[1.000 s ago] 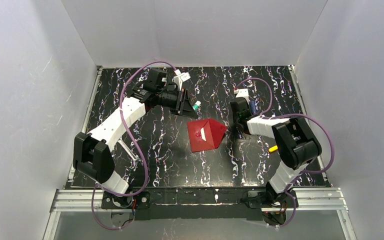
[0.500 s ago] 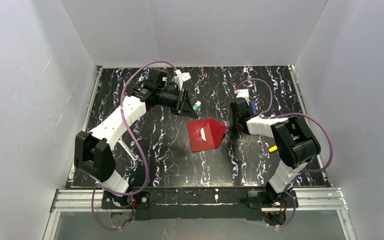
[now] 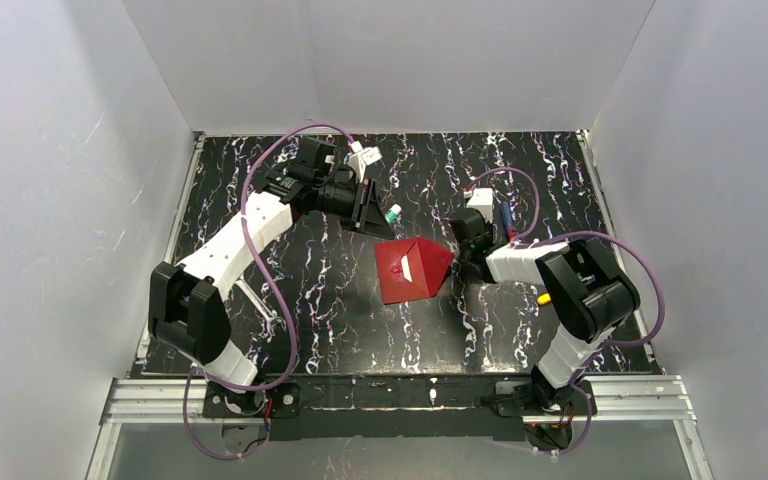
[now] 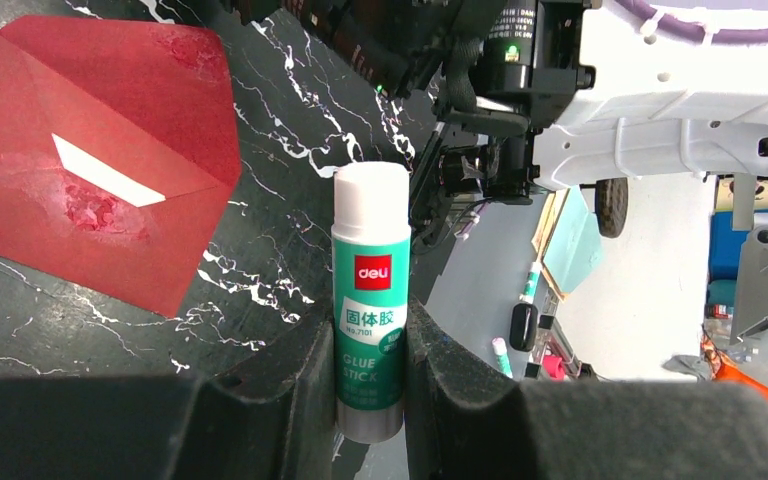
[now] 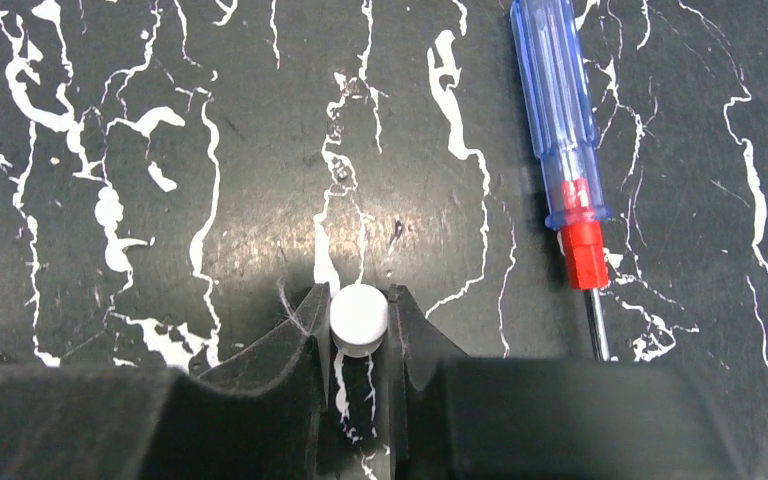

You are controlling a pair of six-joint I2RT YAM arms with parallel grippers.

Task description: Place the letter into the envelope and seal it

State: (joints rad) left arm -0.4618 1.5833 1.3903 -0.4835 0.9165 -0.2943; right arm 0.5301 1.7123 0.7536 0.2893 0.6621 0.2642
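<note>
Left gripper (image 4: 370,335): fingers clamped on the glue stick (image 4: 370,300). The envelope (image 4: 100,160) lies flat on the table (image 4: 280,240), ahead-left of these fingers. Right gripper (image 5: 358,312): fingers clamped on a white round part (image 5: 358,316); screwdriver (image 5: 560,130) ahead-right.

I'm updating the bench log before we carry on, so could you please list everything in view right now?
flat red paper envelope: one, red, mid-table.
pale paper letter: one, whitish, only a strip showing at the envelope's flap.
green-and-white plastic glue stick: one, green with white top, clamped in the left tool.
small white round cap-like piece: one, white, pinched in the right tool.
screwdriver with clear blue plastic handle: one, blue with red collar, lying on the table beside the right tool.
black white-veined table: one, under everything.
left tool: one, black, near mid-table.
right tool: one, black, right of the envelope.
</note>
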